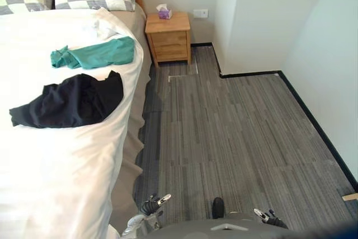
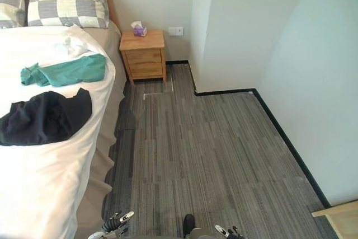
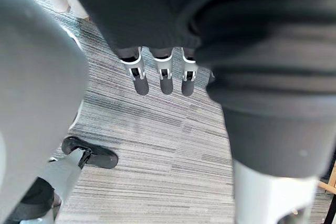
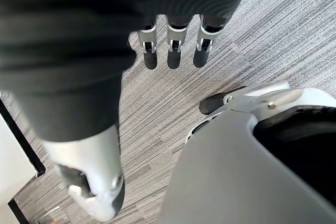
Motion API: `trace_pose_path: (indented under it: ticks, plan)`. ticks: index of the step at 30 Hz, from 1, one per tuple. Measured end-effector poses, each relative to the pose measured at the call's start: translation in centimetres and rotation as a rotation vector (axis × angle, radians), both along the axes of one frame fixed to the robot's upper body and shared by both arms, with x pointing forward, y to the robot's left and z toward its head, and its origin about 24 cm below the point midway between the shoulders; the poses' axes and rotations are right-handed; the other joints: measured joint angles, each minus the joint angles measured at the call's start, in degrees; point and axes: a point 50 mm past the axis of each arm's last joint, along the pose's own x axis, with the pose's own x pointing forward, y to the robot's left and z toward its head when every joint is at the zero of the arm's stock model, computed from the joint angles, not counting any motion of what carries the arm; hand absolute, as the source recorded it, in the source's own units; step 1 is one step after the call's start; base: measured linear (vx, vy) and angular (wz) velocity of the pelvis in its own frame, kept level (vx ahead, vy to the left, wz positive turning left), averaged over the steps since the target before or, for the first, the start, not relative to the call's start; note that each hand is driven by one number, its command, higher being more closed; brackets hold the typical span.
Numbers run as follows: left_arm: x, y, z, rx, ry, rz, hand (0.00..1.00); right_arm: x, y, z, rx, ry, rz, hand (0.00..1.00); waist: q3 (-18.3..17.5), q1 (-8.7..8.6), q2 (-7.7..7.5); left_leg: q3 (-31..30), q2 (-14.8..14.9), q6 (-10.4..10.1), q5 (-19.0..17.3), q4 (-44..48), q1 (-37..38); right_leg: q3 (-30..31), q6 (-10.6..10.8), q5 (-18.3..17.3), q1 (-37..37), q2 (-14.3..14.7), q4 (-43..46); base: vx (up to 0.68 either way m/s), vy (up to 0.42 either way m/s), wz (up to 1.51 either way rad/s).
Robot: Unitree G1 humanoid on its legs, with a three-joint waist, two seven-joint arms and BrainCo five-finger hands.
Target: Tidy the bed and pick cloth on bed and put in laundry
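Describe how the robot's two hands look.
The left hand and right hand match: a row of silver fingers with rounded dark tips, a thicker thumb set apart, and a dark ribbed cover over the back of the hand and wrist.

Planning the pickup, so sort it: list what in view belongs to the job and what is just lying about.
Job: black cloth, green cloth, both on the bed; left hand and right hand, open, empty.
Lying about: nightstand, tissue box, wall socket.
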Motion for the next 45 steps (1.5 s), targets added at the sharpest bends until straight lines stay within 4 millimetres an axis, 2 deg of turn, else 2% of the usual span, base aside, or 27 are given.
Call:
trace_pose_path:
  ticks: [9, 13, 14, 15, 16, 17, 18, 19, 20, 21, 23, 25, 26, 28, 29, 30, 31, 32, 33, 35, 37, 38, 39, 40, 41, 42, 45]
  plan:
    - [-0.4, 0.4, 0.0, 0.056, -0.002, 0.109, 0.00, 0.4, -0.1, 0.4, -0.088, -0.043, -0.012, 0.00, 0.23, 0.61, 0.24, 0.10, 0.71, -0.29, -1.22, 0.45, -1.49, -2.72, -0.14, -0.10, -0.74, -0.11, 0.04, 0.01, 0.036, 0.04]
    - [-0.3, 0.4, 0.2, 0.121, -0.010, 0.121, 0.00, 0.8, -0.2, 0.6, -0.154, -0.041, 0.076, 0.00, 0.57, 1.34, 1.26, -0.59, 3.10, -1.08, -2.81, 3.40, -3.09, -3.93, -0.60, -1.78, -0.74, 1.57, 0.41, 0.15, 0.042, 0.11]
    - [-0.1, 1.2, 0.4, 0.168, -0.015, 0.135, 0.00, 1.6, 0.3, 0.7, -0.150, -0.066, 0.111, 0.00, 1.35, 1.42, -0.01, 0.37, 4.35, -2.07, -2.96, 13.68, -7.07, -4.42, -1.18, -3.87, -1.83, 1.20, 2.58, 0.12, 0.029, 0.03]
    - [0.2, 1.5, 0.6, 0.187, -0.028, 0.142, 0.00, 1.7, 0.5, 0.6, -0.146, -0.068, 0.125, 0.00, 1.73, 1.46, -0.31, 0.99, 4.77, -2.22, -2.35, 19.46, -9.78, -4.47, -1.53, -4.59, -2.28, 0.78, 3.75, 0.12, -0.021, 0.01]
    - [0.7, 1.6, 0.8, 0.207, -0.043, 0.139, 0.00, 2.0, 0.6, 0.7, -0.147, -0.081, 0.144, 0.00, 1.77, 1.56, -0.53, 1.23, 6.16, -1.25, -0.51, 28.43, -13.82, -4.71, -1.64, -5.90, -2.32, 0.25, 5.18, 0.07, -0.054, -0.04]
    - [0.6, 1.6, 0.9, 0.214, -0.044, 0.141, 0.00, 2.3, 0.6, 0.8, -0.151, -0.091, 0.155, 0.00, 1.82, 1.58, -0.44, 1.10, 7.07, -0.66, 1.13, 32.82, -15.56, -5.00, -2.15, -6.55, -2.01, 0.07, 5.98, 0.12, -0.059, 0.01]
    - [0.8, 1.5, 1.0, 0.221, -0.055, 0.137, 0.00, 2.8, 0.4, 1.1, -0.161, -0.112, 0.172, 0.00, 2.17, 1.56, -0.23, 0.50, 8.82, 0.16, 5.89, 41.59, -18.60, -4.90, -2.48, -8.37, -0.59, -0.13, 7.61, 0.22, 0.000, -0.07]
    - [1.0, 1.7, 1.2, 0.232, -0.067, 0.131, 0.00, 3.2, 0.2, 1.3, -0.173, -0.130, 0.181, 0.00, 2.92, 1.59, -0.24, -0.06, 9.63, 0.49, 5.45, 48.72, -21.85, -2.86, -2.92, -10.42, 0.79, -0.47, 9.41, 0.24, 0.013, -0.15]
    - [1.0, 1.6, 1.2, 0.231, -0.068, 0.132, 0.00, 3.3, 0.1, 1.3, -0.174, -0.133, 0.183, 0.00, 2.88, 1.67, -0.16, -0.03, 9.39, 0.43, 4.06, 49.86, -22.70, -2.27, -2.86, -11.06, 1.46, -0.77, 9.92, 0.33, 0.023, -0.43]
    - [0.9, 1.2, 1.1, 0.223, -0.064, 0.130, 0.00, 3.7, 0.1, 1.4, -0.173, -0.142, 0.190, 0.00, 2.89, 1.86, -0.22, 0.78, 8.05, 0.51, 0.88, 49.24, -25.09, -0.46, -3.01, -11.65, 2.21, -1.50, 10.16, 0.20, 0.007, -0.44]
    - [1.2, 1.3, 1.3, 0.227, -0.079, 0.133, 0.00, 4.3, 0.4, 1.5, -0.162, -0.157, 0.200, 0.00, 2.99, 2.85, -0.34, 2.28, 6.85, 0.91, -0.48, 44.54, -26.22, 1.87, -2.25, -12.15, 3.01, -1.92, 9.73, 0.24, 0.039, -0.65]
    - [1.4, 1.4, 1.5, 0.230, -0.092, 0.137, 0.00, 4.9, 1.3, 1.4, -0.132, -0.178, 0.206, 0.00, 3.16, 3.29, -0.66, 5.08, 4.59, 0.94, -0.27, 30.91, -27.07, 3.66, -1.09, -13.00, 5.39, -2.88, 8.29, 0.29, 0.100, -0.55]
    - [1.3, 1.4, 1.5, 0.228, -0.092, 0.137, 0.00, 4.9, 1.4, 1.4, -0.129, -0.179, 0.208, 0.00, 3.15, 3.29, -0.70, 5.80, 4.18, 1.16, 0.26, 27.97, -27.05, 3.83, -0.77, -13.30, 5.75, -3.16, 8.09, 0.27, 0.137, -0.22]
    - [1.3, 1.3, 1.5, 0.225, -0.093, 0.138, 0.00, 4.9, 1.6, 1.4, -0.123, -0.181, 0.235, 0.00, 3.10, 3.36, -0.74, 7.66, 2.38, 1.94, 5.55, 14.51, -26.98, 4.15, 1.46, -15.67, 7.89, -4.62, 7.89, 0.34, 0.198, -0.10]
    - [1.3, 1.3, 1.5, 0.225, -0.094, 0.139, 0.00, 4.9, 1.7, 1.4, -0.123, -0.181, 0.238, 0.00, 3.10, 3.39, -0.74, 7.99, 2.34, 2.12, 6.63, 12.91, -26.96, 4.27, 1.96, -16.18, 8.32, -4.81, 7.90, 0.39, 0.214, -0.10]
    - [1.3, 1.3, 1.5, 0.222, -0.094, 0.143, 0.00, 4.9, 1.8, 1.4, -0.123, -0.179, 0.247, 0.00, 2.91, 3.79, -0.77, 8.86, 2.39, 2.81, 9.86, 10.56, -26.64, 4.74, 2.87, -17.36, 9.33, -5.54, 8.07, 0.37, 0.204, -0.18]
    - [1.2, 1.2, 1.5, 0.218, -0.093, 0.148, 0.00, 4.7, 2.0, 1.3, -0.116, -0.169, 0.251, 0.00, 2.33, 4.53, -1.09, 10.76, 1.70, 6.86, 12.43, 10.45, -25.44, 5.16, 4.28, -19.26, 9.84, -6.99, 9.00, 0.58, 0.321, -0.21]
    - [1.3, 1.4, 1.5, 0.223, -0.100, 0.145, 0.00, 4.6, 2.1, 1.2, -0.111, -0.166, 0.251, 0.00, 1.90, 4.72, -1.58, 11.55, 1.06, 6.96, 11.72, 10.66, -25.19, 5.24, 4.49, -19.64, 9.93, -8.00, 9.21, 0.60, 0.315, -0.29]
    - [1.3, 1.8, 1.6, 0.234, -0.102, 0.147, 0.00, 4.7, 3.0, 1.1, -0.090, -0.165, 0.255, 0.00, 1.34, 4.99, -2.52, 12.84, 0.59, 7.88, 9.51, 12.11, -25.21, 4.56, 4.79, -19.36, 9.77, -9.34, 11.68, 0.50, 0.241, -0.28]
    - [1.3, 2.0, 1.6, 0.240, -0.099, 0.141, 0.00, 4.5, 3.2, 0.9, -0.085, -0.147, 0.265, 0.00, 1.05, 5.73, -2.96, 13.84, -0.17, 9.06, 6.89, 13.25, -23.79, 3.30, 5.00, -19.59, 9.38, -10.78, 18.68, 0.46, 0.185, -0.22]
    - [1.1, 2.6, 1.5, 0.260, -0.085, 0.119, 0.00, 4.1, 3.0, 0.7, -0.082, -0.124, 0.236, 0.00, 0.77, 5.72, -3.48, 13.77, -1.53, 9.17, 4.56, 13.10, -21.15, 1.83, 5.87, -18.38, 8.63, -11.84, 29.38, 0.43, 0.153, 0.04]
    - [0.9, 3.0, 1.5, 0.274, -0.073, 0.101, 0.00, 3.8, 2.8, 0.6, -0.079, -0.108, 0.221, 0.00, 0.37, 5.34, -4.37, 13.05, -2.86, 8.88, 2.97, 12.96, -20.11, 1.22, 7.17, -17.41, 6.94, -13.34, 35.10, 0.43, 0.144, 0.23]
    - [0.6, 3.7, 1.4, 0.295, -0.061, 0.089, 0.00, 3.7, 2.5, 0.5, -0.074, -0.094, 0.188, 0.00, 0.36, 4.69, -5.15, 11.81, -4.84, 8.50, 1.32, 11.60, -17.96, 2.07, 9.28, -13.33, 1.72, -15.91, 47.55, 0.49, 0.147, 0.47]
    - [0.2, 3.8, 1.3, 0.300, -0.041, 0.066, 0.00, 3.9, 2.1, 0.5, -0.078, -0.091, 0.169, 0.00, 0.54, 3.43, -5.02, 11.09, -5.87, 8.12, 0.51, 9.27, -14.38, 2.42, 10.07, -7.29, -2.66, -17.89, 58.12, 0.49, 0.122, 0.48]
    - [-0.5, 3.9, 1.0, 0.312, -0.006, 0.027, 0.00, 4.0, 1.5, 0.6, -0.089, -0.087, 0.168, 0.00, 0.88, 2.76, -4.19, 10.16, -5.91, 8.15, 0.02, 7.98, -10.85, 1.93, 8.86, -8.08, -6.45, -18.83, 65.51, 0.35, 0.072, 0.36]
    - [-0.5, 3.9, 0.9, 0.316, -0.001, 0.015, 0.00, 4.1, 1.2, 0.7, -0.093, -0.090, 0.172, 0.00, 0.93, 2.77, -4.11, 10.01, -5.81, 8.01, -0.25, 7.15, -9.35, 1.70, 8.43, -9.00, -8.22, -18.90, 67.75, 0.27, 0.048, 0.17]
    - [-0.7, 4.0, 0.8, 0.315, 0.015, 0.007, 0.00, 3.7, 0.9, 0.7, -0.079, -0.079, 0.164, 0.00, 1.07, 1.95, -4.16, 7.08, -5.14, 6.94, -1.36, 4.56, -4.52, -0.30, 7.57, -13.19, -15.48, -17.94, 67.82, 0.29, -0.018, 0.55]
